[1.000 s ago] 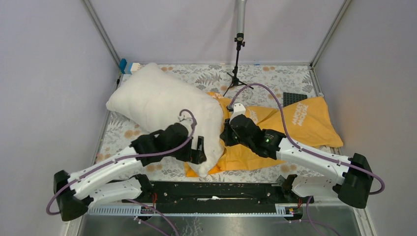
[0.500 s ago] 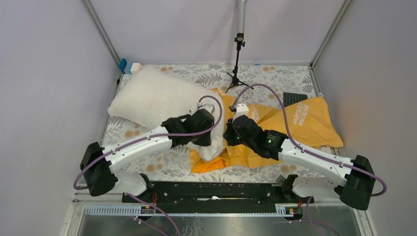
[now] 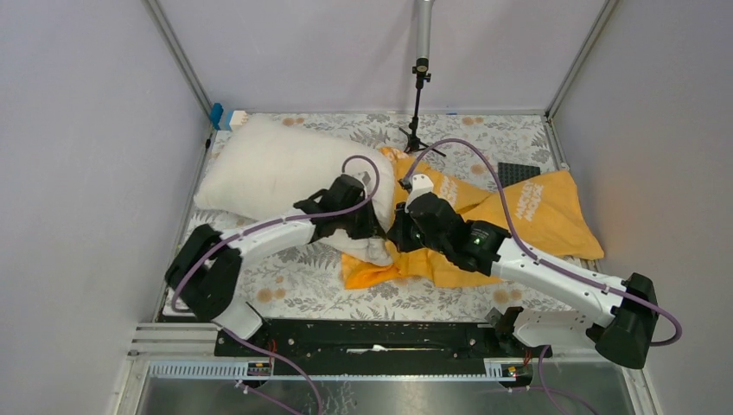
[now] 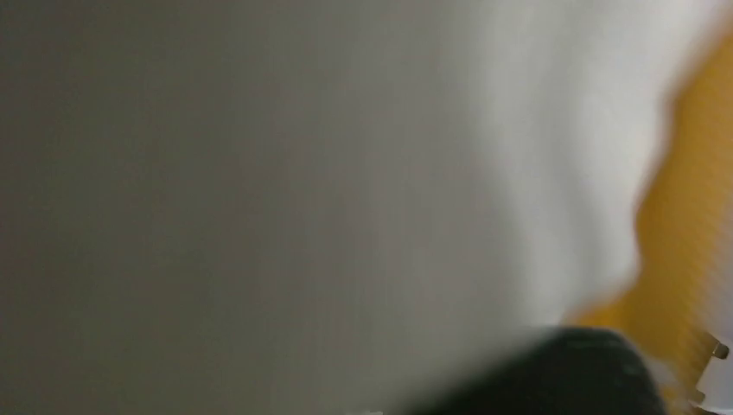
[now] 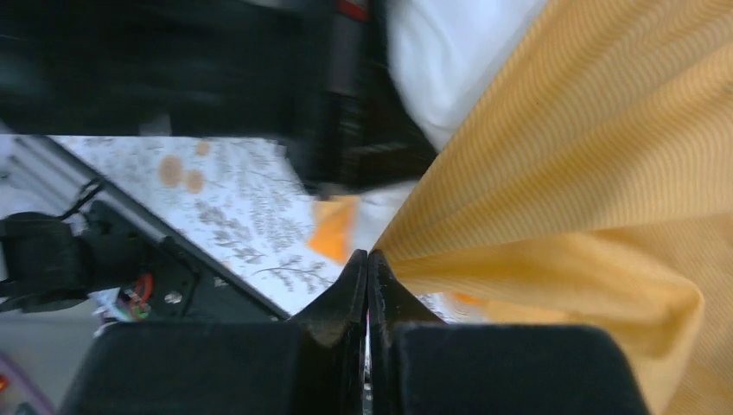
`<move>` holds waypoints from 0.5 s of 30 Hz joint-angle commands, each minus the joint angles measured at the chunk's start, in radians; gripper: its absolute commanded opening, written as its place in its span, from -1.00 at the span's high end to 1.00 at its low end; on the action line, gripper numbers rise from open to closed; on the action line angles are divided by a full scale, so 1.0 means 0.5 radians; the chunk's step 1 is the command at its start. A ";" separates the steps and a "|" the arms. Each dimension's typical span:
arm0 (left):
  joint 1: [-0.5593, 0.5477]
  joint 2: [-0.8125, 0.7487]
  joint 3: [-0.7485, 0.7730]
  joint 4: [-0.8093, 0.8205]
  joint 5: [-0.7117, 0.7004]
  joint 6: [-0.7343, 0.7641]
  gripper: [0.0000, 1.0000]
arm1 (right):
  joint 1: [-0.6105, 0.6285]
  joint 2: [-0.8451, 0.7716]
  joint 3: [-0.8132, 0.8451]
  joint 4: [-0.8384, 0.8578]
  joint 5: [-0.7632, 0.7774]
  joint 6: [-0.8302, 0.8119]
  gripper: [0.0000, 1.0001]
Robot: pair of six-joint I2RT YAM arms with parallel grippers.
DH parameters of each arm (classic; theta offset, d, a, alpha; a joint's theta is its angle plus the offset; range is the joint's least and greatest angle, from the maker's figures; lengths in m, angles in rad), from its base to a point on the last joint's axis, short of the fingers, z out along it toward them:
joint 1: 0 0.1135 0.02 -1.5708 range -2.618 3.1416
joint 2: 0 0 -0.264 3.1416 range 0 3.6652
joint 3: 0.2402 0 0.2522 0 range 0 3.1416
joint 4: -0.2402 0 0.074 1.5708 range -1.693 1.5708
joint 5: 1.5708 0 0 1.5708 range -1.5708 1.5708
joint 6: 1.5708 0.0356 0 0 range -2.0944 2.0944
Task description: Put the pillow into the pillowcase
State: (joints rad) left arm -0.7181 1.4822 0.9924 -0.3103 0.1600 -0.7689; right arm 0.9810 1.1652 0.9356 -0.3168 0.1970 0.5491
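Plump white fabric pillow (image 3: 268, 169) mostly outside the wrinkled orange-yellow cloth pillowcase (image 3: 536, 212).
The pillow lies left rear on the floral surface (image 3: 294, 284), its near corner overlapping the case's edge. Your right claw (image 5: 368, 257) is pinched together on that orange cloth. Your left claw (image 3: 363, 226) presses into the pillow; its view is a blur, grip unreadable.

A robotics lab test cell is shown. The counter (image 3: 389, 393) is walled in on three sides by plain pale panels (image 3: 78, 130) set in aluminium struts (image 3: 179, 56). Two arms, the left (image 3: 259, 240) and the right (image 3: 553, 278), are bolted to a black rail (image 3: 372, 333) at the near edge, and purple cables (image 3: 471, 154) are looped along them. A small tripod (image 3: 417, 130) is stood at the far side, and a floral-print cloth (image 3: 294, 281) is spread over the counter
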 commanded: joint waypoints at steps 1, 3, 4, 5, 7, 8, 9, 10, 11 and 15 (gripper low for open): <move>0.048 0.319 -0.155 1.093 0.147 -0.241 1.00 | 0.048 -0.023 0.255 -0.050 -0.532 -0.003 1.00; 0.038 0.414 -0.248 1.239 0.192 -0.303 1.00 | 0.048 -0.010 0.319 -0.033 -0.592 0.004 1.00; 0.030 0.444 -0.294 1.295 0.193 -0.331 1.00 | 0.048 0.003 0.348 -0.020 -0.622 0.013 1.00; 0.018 0.469 -0.335 1.365 0.199 -0.360 1.00 | 0.048 0.016 0.364 0.002 -0.648 0.029 1.00; 0.006 0.482 -0.409 1.442 0.218 -0.395 1.00 | 0.047 0.040 0.379 0.004 -0.599 0.040 1.00; -0.002 0.466 -0.441 1.471 0.215 -0.407 1.00 | 0.045 0.051 0.383 -0.029 -0.501 0.032 1.00; -0.004 0.446 -0.460 1.466 0.208 -0.408 1.00 | 0.041 0.058 0.372 -0.062 -0.392 0.029 1.00; -0.006 0.419 -0.470 1.440 0.200 -0.405 1.00 | 0.026 0.064 0.351 -0.097 -0.270 0.039 1.00; -0.005 0.392 -0.468 1.404 0.190 -0.398 1.00 | 0.002 0.065 0.343 -0.142 -0.157 0.050 1.00; -0.006 0.297 -0.396 1.265 0.153 -0.363 1.00 | -0.011 -0.011 0.223 -0.238 0.209 0.086 0.46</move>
State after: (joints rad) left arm -0.7300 1.6543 0.7773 0.3328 0.2989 -0.9230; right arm 0.9718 1.2064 1.0679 -0.3820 0.1795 0.5598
